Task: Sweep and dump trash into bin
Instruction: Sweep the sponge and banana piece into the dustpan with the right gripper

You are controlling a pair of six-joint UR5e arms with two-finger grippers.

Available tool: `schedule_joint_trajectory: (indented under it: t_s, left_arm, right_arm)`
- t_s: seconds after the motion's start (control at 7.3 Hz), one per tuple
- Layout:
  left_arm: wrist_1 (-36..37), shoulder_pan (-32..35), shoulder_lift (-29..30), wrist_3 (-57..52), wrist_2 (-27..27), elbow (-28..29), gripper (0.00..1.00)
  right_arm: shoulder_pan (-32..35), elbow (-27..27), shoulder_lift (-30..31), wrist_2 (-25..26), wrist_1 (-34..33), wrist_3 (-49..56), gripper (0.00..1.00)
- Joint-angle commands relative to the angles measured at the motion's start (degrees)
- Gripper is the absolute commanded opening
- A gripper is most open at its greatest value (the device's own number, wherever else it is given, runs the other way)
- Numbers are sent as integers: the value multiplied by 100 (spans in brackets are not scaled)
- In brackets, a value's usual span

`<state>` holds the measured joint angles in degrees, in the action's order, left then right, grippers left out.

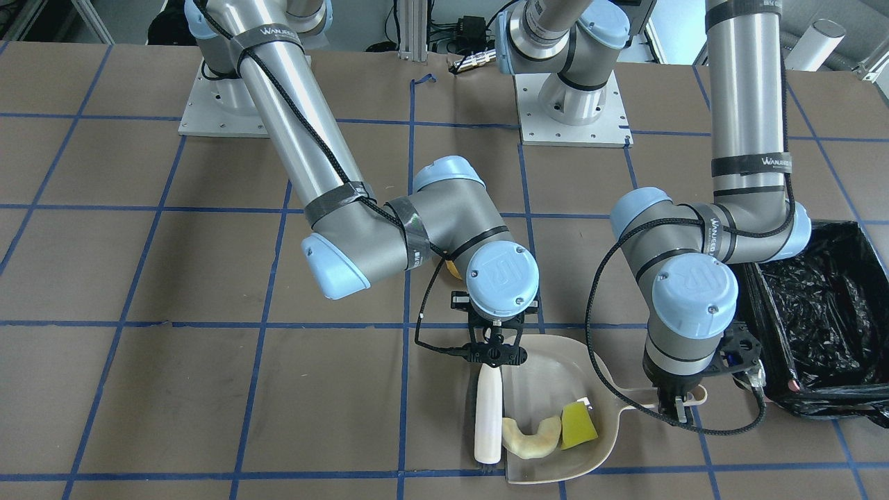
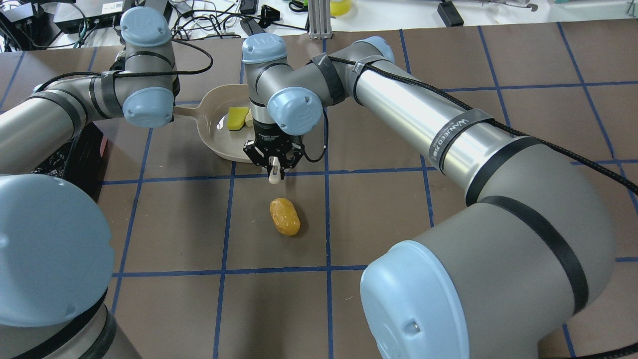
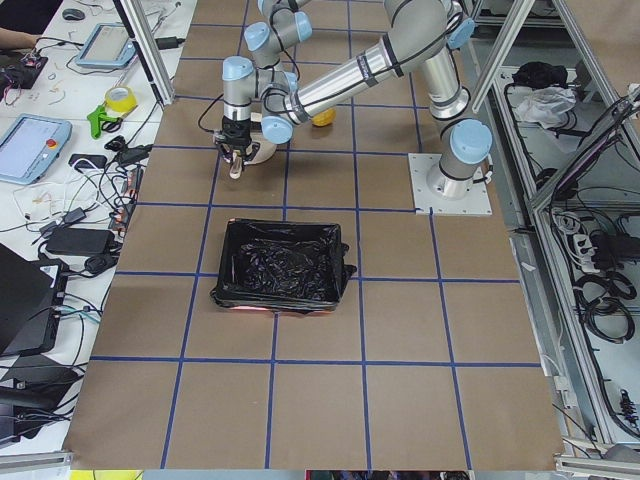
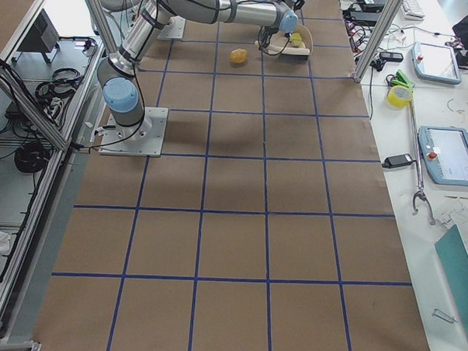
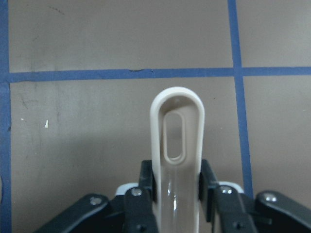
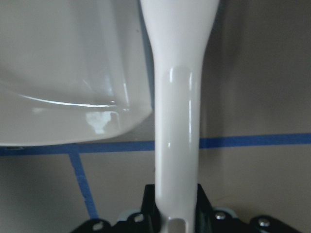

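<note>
A beige dustpan (image 1: 549, 371) is held up by its handle and holds two pieces of trash: a pale crescent slice (image 1: 531, 437) and a yellow-green wedge (image 1: 578, 425). My left gripper (image 1: 677, 408) is shut on the dustpan handle (image 5: 177, 145). My right gripper (image 2: 272, 162) is shut on the white brush (image 1: 488, 417), which lies along the pan's side. The golden-brown lump (image 2: 284, 216) sits alone on the table, on the robot's side of the pan. The bin (image 1: 826, 312), lined with a black bag, stands beside my left arm.
The table is brown with a blue tape grid. Both arm bases (image 1: 573, 104) are bolted at the robot's edge. Cables, tablets and tools lie on a bench (image 3: 70, 150) beyond the table's far side.
</note>
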<state>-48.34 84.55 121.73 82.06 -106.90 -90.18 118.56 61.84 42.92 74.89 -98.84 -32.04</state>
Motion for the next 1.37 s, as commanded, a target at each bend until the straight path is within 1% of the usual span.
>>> schedule_joint_trajectory:
  t_s: [0.0,0.14,0.27,0.41,0.55,0.68,0.82,0.96,1.1,1.23]
  left_arm:
    - [0,0,0,-5,3,0,0]
    - [0,0,0,-14,11,0,0]
    - [0,0,0,-23,11,0,0]
    - [0,0,0,-23,20,0,0]
    - [0,0,0,-23,20,0,0]
    - [0,0,-26,-40,20,0,0]
    - [-35,0,-122,-93,38,-9,0]
    - [-61,0,-219,-119,38,-35,0]
    - [-88,-35,-316,-241,64,-157,0]
    - [-140,-44,-456,-234,134,-437,0]
  right_arm:
    - [44,-251,-178,-212,-231,39,2]
    - [44,-260,-152,-186,-180,66,2]
    - [35,-252,-4,-99,99,101,2]
    - [27,-208,302,259,511,162,2]
    - [18,-164,505,428,854,302,2]
    - [-43,-42,690,447,1084,451,2]
    - [-70,81,979,647,1469,583,2]
    - [-96,361,1373,789,1969,593,2]
    - [-157,860,1891,799,2078,558,1]
    - [-210,1561,2505,790,2062,480,1]
